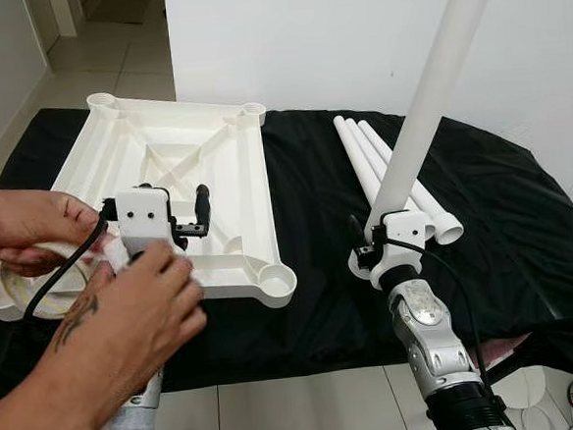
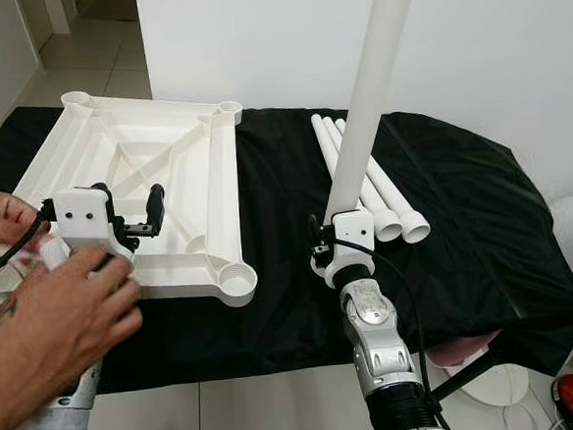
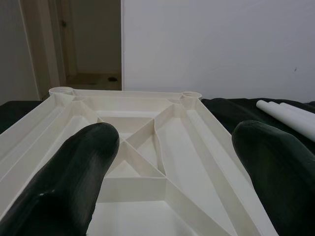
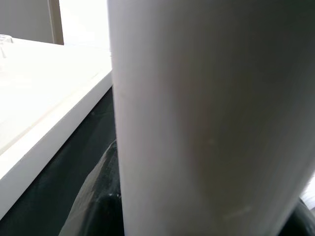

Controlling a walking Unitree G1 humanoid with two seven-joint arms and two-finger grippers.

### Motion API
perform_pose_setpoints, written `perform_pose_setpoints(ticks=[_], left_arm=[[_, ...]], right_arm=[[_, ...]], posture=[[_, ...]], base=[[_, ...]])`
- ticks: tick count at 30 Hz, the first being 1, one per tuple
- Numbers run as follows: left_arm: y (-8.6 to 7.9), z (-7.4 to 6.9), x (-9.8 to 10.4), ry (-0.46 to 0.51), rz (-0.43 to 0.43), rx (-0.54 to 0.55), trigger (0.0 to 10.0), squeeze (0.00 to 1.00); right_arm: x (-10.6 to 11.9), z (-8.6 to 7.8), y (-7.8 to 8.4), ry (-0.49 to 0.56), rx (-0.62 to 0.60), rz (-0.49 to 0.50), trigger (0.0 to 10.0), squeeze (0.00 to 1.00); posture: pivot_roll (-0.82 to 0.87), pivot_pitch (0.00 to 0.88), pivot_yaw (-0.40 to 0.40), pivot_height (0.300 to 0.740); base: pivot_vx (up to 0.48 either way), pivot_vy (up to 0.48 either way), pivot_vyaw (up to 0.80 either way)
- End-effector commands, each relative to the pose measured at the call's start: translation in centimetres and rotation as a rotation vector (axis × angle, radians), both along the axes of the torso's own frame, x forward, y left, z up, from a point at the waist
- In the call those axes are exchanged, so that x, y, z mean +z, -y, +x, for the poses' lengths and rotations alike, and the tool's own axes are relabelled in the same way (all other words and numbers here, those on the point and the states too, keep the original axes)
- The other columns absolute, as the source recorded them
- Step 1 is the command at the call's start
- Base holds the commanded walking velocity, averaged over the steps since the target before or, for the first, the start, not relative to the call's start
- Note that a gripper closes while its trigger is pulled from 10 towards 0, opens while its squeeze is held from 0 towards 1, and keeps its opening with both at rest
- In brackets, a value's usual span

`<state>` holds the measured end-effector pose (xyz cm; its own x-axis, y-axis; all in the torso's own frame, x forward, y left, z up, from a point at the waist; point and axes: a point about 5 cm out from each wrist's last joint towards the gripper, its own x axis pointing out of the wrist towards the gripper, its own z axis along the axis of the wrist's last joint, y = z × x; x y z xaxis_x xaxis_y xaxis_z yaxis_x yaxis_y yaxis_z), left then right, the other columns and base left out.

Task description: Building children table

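Your right pincer (image 1: 367, 241) grips an upright white leg tube (image 1: 426, 102) near the bench's (image 1: 505, 249) front edge; your left pincer (image 1: 200, 213), fingers spread, hovers over the upturned tabletop (image 1: 228, 190), a person's hands (image 1: 126, 315) on its wrist.

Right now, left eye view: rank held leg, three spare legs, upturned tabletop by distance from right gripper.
1. Held leg: clamped in the right gripper, upright.
2. Spare legs: lying on the black cloth just behind it.
3. Tabletop: across the cloth, to the robot's left.
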<state>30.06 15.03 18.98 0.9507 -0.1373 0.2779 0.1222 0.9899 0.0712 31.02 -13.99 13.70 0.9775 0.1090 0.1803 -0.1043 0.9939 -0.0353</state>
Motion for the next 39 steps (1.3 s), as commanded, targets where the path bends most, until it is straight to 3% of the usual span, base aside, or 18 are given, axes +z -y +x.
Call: perform_pose_setpoints(ticks=[1, 39], left_arm=[[0.54, 0.08, -0.12, -0.002, 0.004, -0.047, 10.0, 0.0], [0.55, 0.04, 0.01, 0.0, -0.001, -0.046, 10.0, 0.0]], right_arm=[[0.21, 0.2, 0.42, 0.012, -0.019, -0.002, 10.0, 0.0], [0.21, 0.2, 0.29, 0.016, -0.016, 0.0, 10.0, 0.0]], posture=[[0.05, 0.0, -0.113, 0.74], [0.05, 0.0, -0.115, 0.74]], base=[[0.0, 0.0, 0.0], [0.0, 0.0, 0.0]])
